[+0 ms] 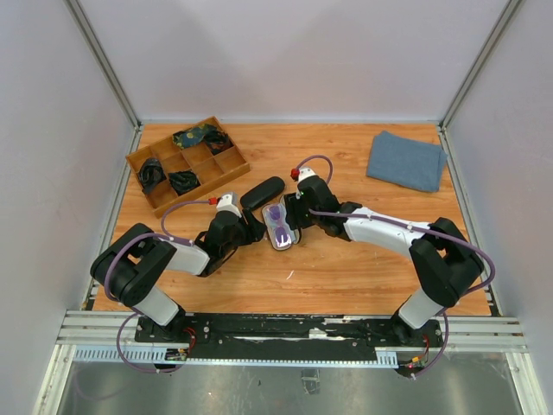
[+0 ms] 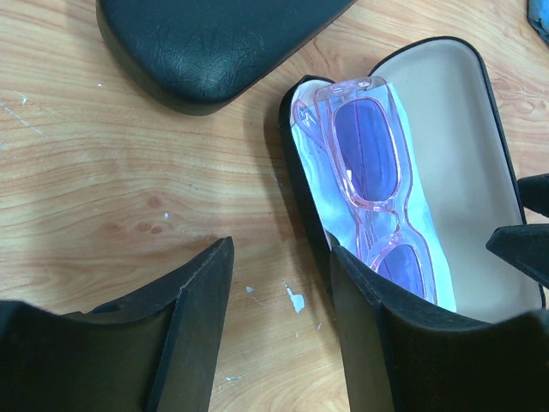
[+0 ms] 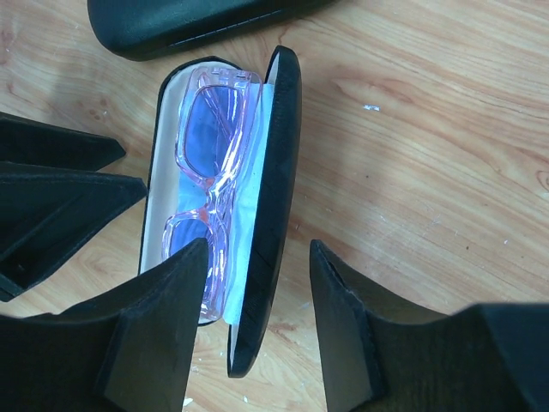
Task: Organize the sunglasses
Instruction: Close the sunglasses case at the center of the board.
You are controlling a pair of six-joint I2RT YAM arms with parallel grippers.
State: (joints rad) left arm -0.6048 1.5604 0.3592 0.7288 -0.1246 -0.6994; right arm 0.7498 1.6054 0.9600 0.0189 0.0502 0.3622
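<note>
The pale pink sunglasses (image 2: 369, 172) lie folded on a light blue cloth (image 2: 330, 202) inside an open black hard case (image 1: 281, 226) at the table's middle. They also show in the right wrist view (image 3: 210, 163). My left gripper (image 2: 279, 296) is open and empty at the case's left side, its right finger (image 2: 369, 318) against the case wall. My right gripper (image 3: 257, 296) is open, its fingers straddling the case's black side wall (image 3: 274, 215) without touching it. I cannot make out the black-framed pair.
A closed black case (image 1: 262, 192) lies just behind the open one. A wooden divided tray (image 1: 207, 157) with dark items in several compartments stands at the back left. A folded blue-grey cloth (image 1: 406, 160) lies at the back right.
</note>
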